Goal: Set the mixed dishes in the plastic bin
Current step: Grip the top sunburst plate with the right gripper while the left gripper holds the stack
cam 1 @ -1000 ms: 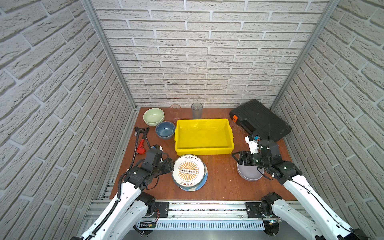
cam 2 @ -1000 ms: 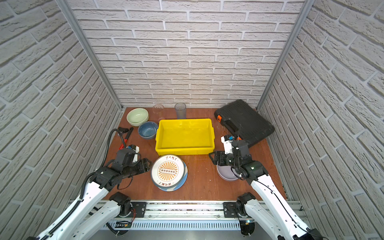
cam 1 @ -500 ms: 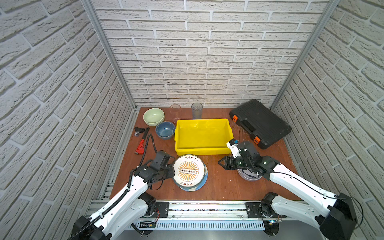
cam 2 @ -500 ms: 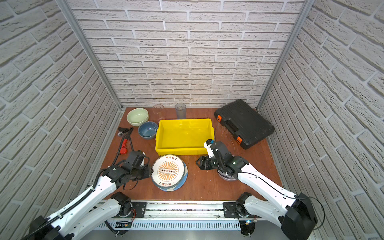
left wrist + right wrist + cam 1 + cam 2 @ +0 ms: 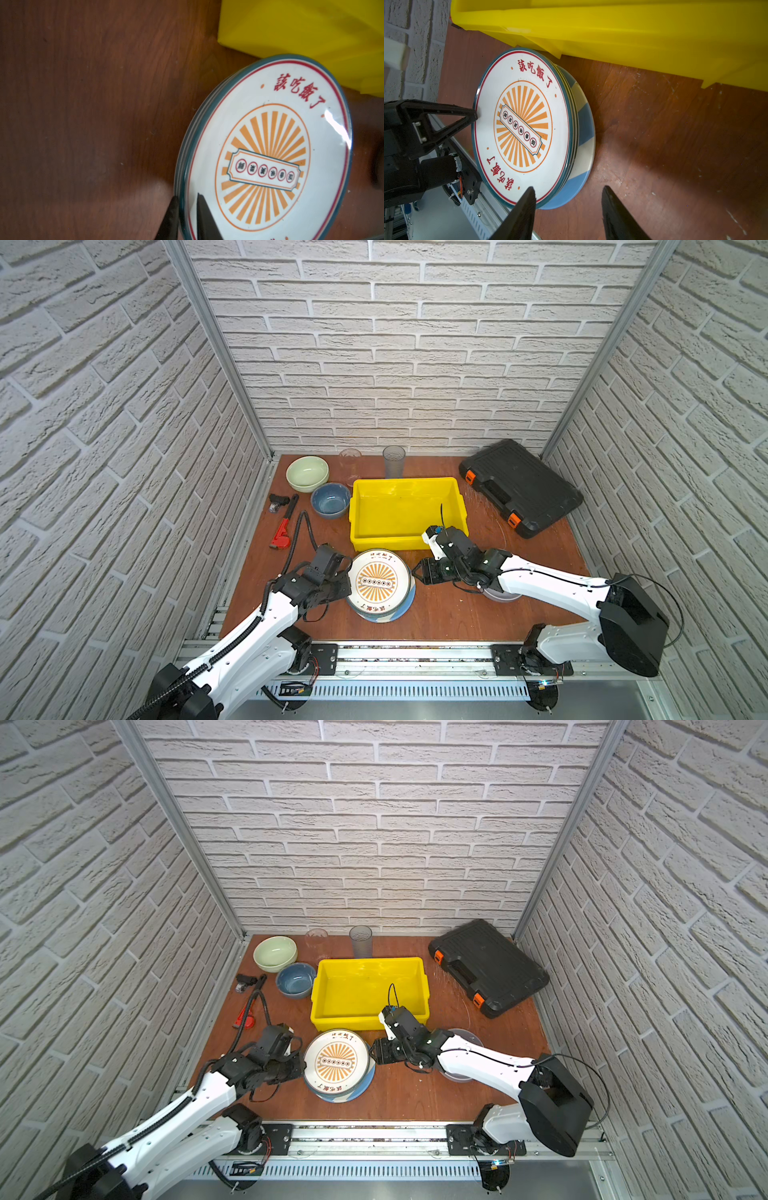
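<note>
Several plates are stacked in front of the yellow plastic bin [image 5: 405,480]: the orange sunburst plate [image 5: 377,583] [image 5: 270,158] on top, the blue-white striped plate [image 5: 584,133] at the bottom. My left gripper [image 5: 348,578] [image 5: 187,195] is shut on the top plate's left rim. My right gripper [image 5: 417,572] [image 5: 569,188] is open at the stack's right edge, one finger over the top plate, the other over bare table. Behind the bin stand two tumblers [image 5: 350,460] [image 5: 393,460]. A green bowl [image 5: 307,472] and a blue bowl [image 5: 330,499] sit to its left. The lavender-grey bowl [image 5: 469,1036] lies under my right arm.
A black case with orange latches [image 5: 519,487] lies at the back right. A red pipe wrench [image 5: 282,531] and a small black part [image 5: 277,501] lie by the left wall. Brick walls close in three sides.
Both grippers have moved in to the plate stack. The left jaws closed on the top plate's rim. The right gripper left the lavender-grey bowl, came leftward, and its jaws narrowed.
</note>
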You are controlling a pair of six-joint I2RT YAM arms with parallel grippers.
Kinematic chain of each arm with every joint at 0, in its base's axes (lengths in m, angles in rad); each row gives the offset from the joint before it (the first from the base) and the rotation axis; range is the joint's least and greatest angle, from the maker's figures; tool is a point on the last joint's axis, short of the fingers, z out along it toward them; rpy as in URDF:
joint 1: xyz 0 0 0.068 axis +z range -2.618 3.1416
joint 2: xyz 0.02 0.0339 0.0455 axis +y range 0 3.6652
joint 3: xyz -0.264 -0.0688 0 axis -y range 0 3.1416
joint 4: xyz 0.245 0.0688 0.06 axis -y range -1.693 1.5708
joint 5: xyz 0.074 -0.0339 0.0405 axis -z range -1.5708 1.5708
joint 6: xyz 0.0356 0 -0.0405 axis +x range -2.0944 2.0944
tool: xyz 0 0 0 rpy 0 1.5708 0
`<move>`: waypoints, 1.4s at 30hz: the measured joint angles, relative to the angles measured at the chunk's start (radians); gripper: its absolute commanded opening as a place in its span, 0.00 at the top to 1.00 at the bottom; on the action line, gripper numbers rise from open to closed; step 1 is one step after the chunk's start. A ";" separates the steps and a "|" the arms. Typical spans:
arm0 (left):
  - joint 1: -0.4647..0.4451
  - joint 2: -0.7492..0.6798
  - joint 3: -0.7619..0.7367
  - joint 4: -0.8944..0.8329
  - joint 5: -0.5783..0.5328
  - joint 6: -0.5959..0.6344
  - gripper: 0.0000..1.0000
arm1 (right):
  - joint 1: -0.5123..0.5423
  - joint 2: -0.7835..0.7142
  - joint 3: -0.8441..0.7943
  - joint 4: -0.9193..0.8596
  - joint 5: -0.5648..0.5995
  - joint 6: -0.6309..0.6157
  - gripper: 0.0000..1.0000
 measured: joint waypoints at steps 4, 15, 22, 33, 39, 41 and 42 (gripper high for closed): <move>0.000 -0.001 -0.008 0.017 -0.002 -0.004 0.90 | 0.001 0.041 0.000 0.037 0.003 0.023 0.55; -0.005 0.012 -0.021 0.072 0.002 -0.010 0.94 | 0.001 0.100 0.000 0.134 -0.027 0.066 0.66; -0.006 0.020 -0.031 0.094 0.012 -0.011 0.95 | 0.001 0.100 0.000 0.163 -0.043 0.077 0.67; -0.014 0.030 -0.043 0.125 0.018 -0.016 0.95 | 0.001 0.121 -0.001 0.204 -0.077 0.093 0.71; -0.022 0.037 -0.053 0.148 0.025 -0.018 0.96 | 0.001 0.139 -0.002 0.221 -0.091 0.104 0.78; -0.025 0.038 -0.054 0.151 0.028 -0.018 0.96 | 0.001 0.140 -0.002 0.225 -0.094 0.109 0.81; -0.026 0.038 -0.055 0.152 0.028 -0.018 0.96 | 0.001 0.140 -0.002 0.227 -0.095 0.111 0.82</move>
